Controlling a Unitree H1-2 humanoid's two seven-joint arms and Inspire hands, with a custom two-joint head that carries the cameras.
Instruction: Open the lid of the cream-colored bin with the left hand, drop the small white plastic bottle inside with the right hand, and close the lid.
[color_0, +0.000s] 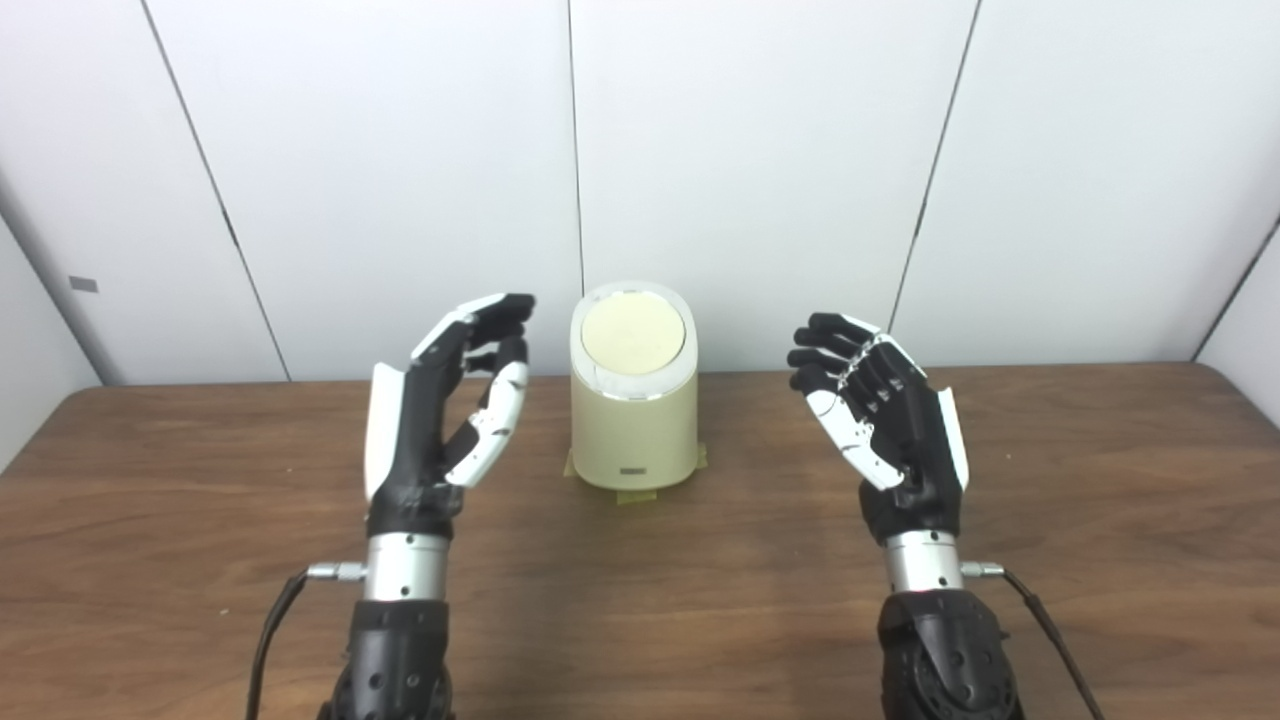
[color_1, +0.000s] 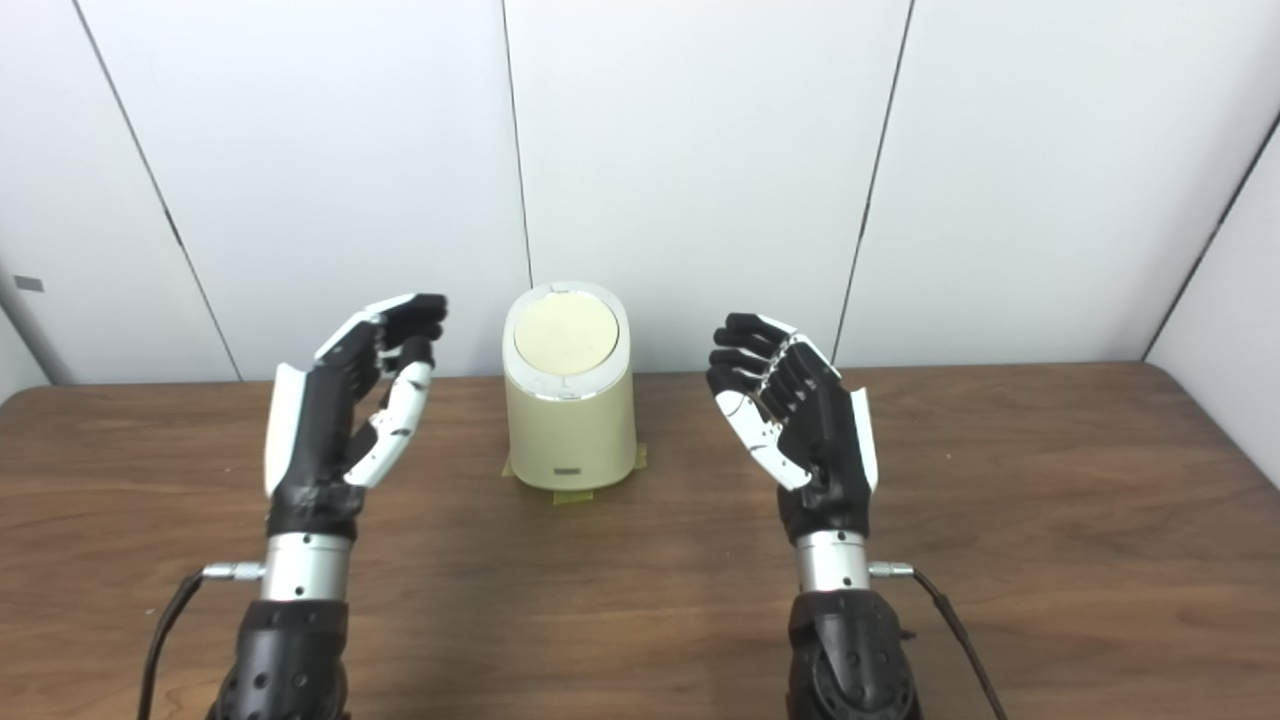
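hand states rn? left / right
Left hand: open, holding nothing, beside the bin.
Right hand: open, holding nothing; no bottle in view.

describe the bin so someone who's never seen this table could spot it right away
On the brown wooden table, look to the middle near the white wall. The cream-colored bin stands there between the left hand and right hand, a rounded tub with its round lid closed.

A: What lies under everything?
B: A dark brown wooden table (color_0: 700, 600) with a streaked grain, running the full width of both views.
A: And behind it?
B: A wall of plain white panels (color_0: 760, 150), split by thin dark seams (color_0: 576, 140). A small grey rectangular tag (color_0: 84, 284) sits on the far left panel.
A: Anything on the tabletop itself?
B: Yellowish tape pieces (color_0: 636, 495), stuck flat.
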